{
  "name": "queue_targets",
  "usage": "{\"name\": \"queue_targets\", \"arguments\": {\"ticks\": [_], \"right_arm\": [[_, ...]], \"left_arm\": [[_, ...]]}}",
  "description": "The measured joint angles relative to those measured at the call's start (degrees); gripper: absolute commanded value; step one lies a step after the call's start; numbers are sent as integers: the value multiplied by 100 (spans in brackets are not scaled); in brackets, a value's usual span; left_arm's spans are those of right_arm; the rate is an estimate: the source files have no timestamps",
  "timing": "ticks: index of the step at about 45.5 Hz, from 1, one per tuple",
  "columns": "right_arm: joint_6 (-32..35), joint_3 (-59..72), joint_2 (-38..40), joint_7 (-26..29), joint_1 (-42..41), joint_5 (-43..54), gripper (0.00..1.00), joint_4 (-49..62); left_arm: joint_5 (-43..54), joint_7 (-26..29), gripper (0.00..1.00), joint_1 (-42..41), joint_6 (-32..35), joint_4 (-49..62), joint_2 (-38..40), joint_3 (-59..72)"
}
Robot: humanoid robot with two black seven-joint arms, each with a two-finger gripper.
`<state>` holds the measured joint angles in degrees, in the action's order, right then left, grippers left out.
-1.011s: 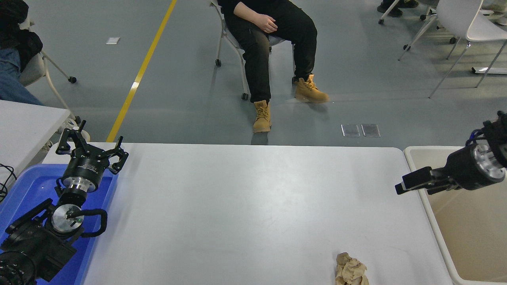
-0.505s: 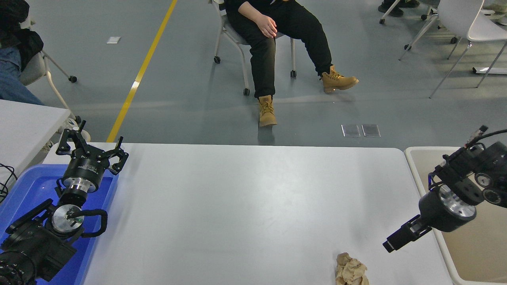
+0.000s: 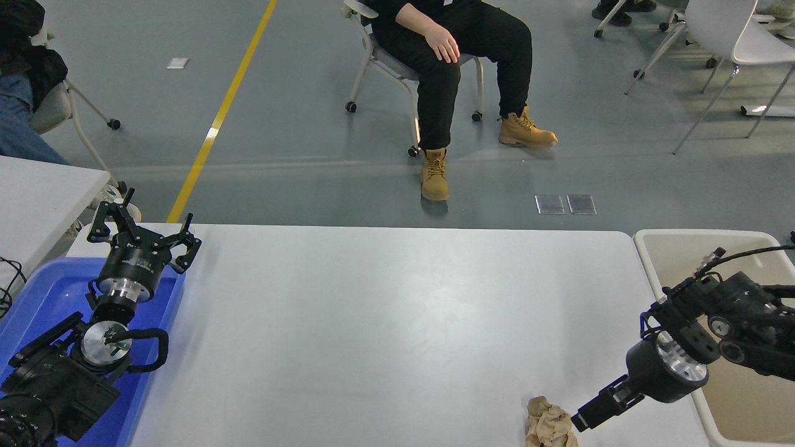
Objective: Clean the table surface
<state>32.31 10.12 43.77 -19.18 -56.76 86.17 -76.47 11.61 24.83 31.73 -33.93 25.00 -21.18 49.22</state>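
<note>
Tabletop first: the table surface [image 3: 385, 323] fills the middle of the view, plain white-grey, running from the blue tray [image 3: 37, 292] at nine o'clock across to the beige tub [image 3: 671, 248] at three o'clock; down at five o'clock, right at the near edge, sits a crumpled brown paper wad [image 3: 548, 425]. The right gripper [image 3: 581, 420] comes in from the four o'clock side, tilted low over the table and pointing toward seven o'clock, its tip just beside the wad on the wad's three o'clock side; whether it touches the paper I cannot tell; the fingers look drawn in close together, holding nothing. Behind it the right arm crosses above the tub's near rim. Over at eight o'clock the left gripper [image 3: 144, 233] is parked above the blue tray's far corner, pointing to twelve o'clock, its fingers spread wide and empty. Beyond the table at twelve o'clock, a person [image 3: 459, 43] in black trousers and tan boots sits on a wheeled chair, one hand resting on a thigh; a yellow floor line [image 3: 217, 118] runs off toward eleven o'clock.
</note>
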Motion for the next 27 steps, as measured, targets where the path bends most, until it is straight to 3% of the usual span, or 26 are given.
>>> {"name": "queue_targets", "arguments": {"ticks": [27], "right_arm": [[-754, -518, -177, 2, 948, -9, 98, 503]], "left_arm": [[-1, 1, 100, 0, 0, -3, 0, 0]]}}
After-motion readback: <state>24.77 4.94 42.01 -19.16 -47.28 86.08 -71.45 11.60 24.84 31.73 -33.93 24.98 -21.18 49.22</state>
